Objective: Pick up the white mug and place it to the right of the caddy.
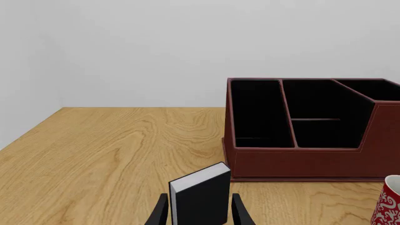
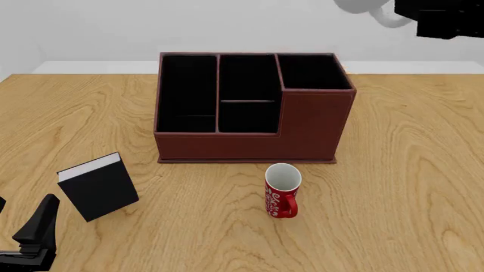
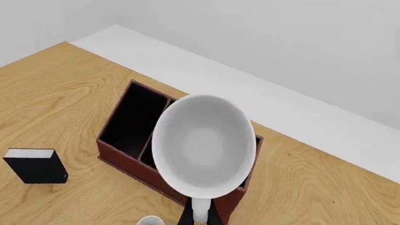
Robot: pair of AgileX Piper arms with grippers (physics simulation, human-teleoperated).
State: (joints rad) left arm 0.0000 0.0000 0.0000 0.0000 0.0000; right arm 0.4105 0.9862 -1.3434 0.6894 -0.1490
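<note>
Pale grey wall behind a light wood-grain table (image 2: 408, 187), white strip along the far edge.

Far left in front view: left gripper (image 2: 34, 235) low at the near table edge, only dark finger pieces showing. In its wrist view the fingers stand either side of the black book (image 1: 200, 197), apart, w/ the book just ahead of the tips, not clamped as far as I can tell, so fairly wide and holding nothing. Book stands upright, white pages on top, well left of the caddy.

Centre: caddy (image 2: 250, 113), three black-lined compartments, taller end toward the right. Just in front of it, near but apart, red mug (image 2: 282, 196) upright w/ white pattern, handle facing the camera.

Upper right: right gripper (image 3: 198, 216) carries the white mug (image 3: 205, 152) high off the table. Right wrist view looks straight into the mug's mouth; the handle sits pinched between the fingers, so that gripper is closed on the mug. From there the mug seems roughly above the caddy's right end.

Progress, my read: pick-up done, lift done. Left to do: bring the mug down onto bare table right of the caddy, release, pull away. That spot looks free.

Hard to see: in front view the mug and right arm are cut by the top edge, just a grey curve and a black block. Exact height above table unclear. Left arm mostly out of shot.
</note>
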